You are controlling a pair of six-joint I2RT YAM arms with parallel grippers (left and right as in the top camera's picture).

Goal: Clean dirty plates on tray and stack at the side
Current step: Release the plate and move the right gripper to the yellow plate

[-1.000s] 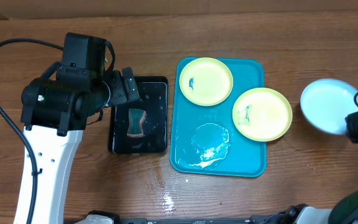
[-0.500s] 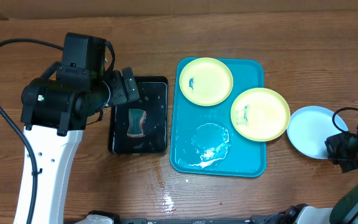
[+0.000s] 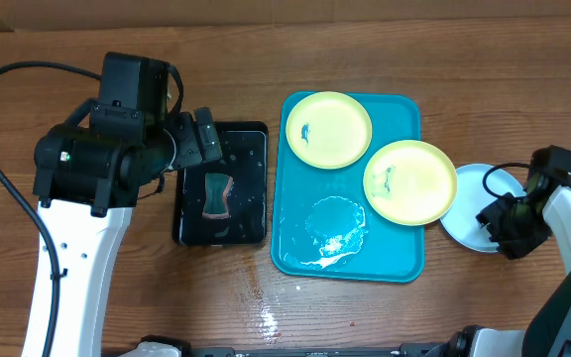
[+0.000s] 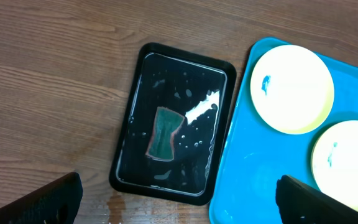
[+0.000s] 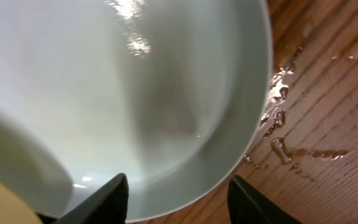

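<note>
Nearest the robot, wet drops (image 3: 266, 319) sit on the table (image 3: 464, 59) just off the near-left corner of the turquoise tray (image 3: 287, 243); right gripper (image 3: 494, 220) is low at the right, jaws parted, pinching nothing; its fingers (image 5: 114, 199) straddle the rim of the pale plate (image 3: 469, 213), one over the plate, the other over the wood; pale plate lies flat on the table just right of the tray, outside it, whitish and glossy; water beads (image 5: 278, 118) dot the wood along its rim; its left edge is overlapped by the right-hand plate (image 3: 409, 181).

Puddle (image 3: 335, 230) of clear water covers the tray's near half; black tray (image 3: 251, 223) sits just left of the turquoise one, wet, with a green sponge (image 3: 216, 193) with a brownish edge lying in it.

Right-hand plate is yellow-green with a small blue smudge on its left, on the tray's right side, overhanging the right lip; left gripper (image 3: 202, 139) hovers over the far-left of the black tray, fingertips (image 4: 42, 199) spread wide, nothing between them.

Far plate (image 3: 328, 129) is in the tray's far-left corner, yellow-green with a blue smudge, just beside the right-hand plate; cannot tell if they touch.
</note>
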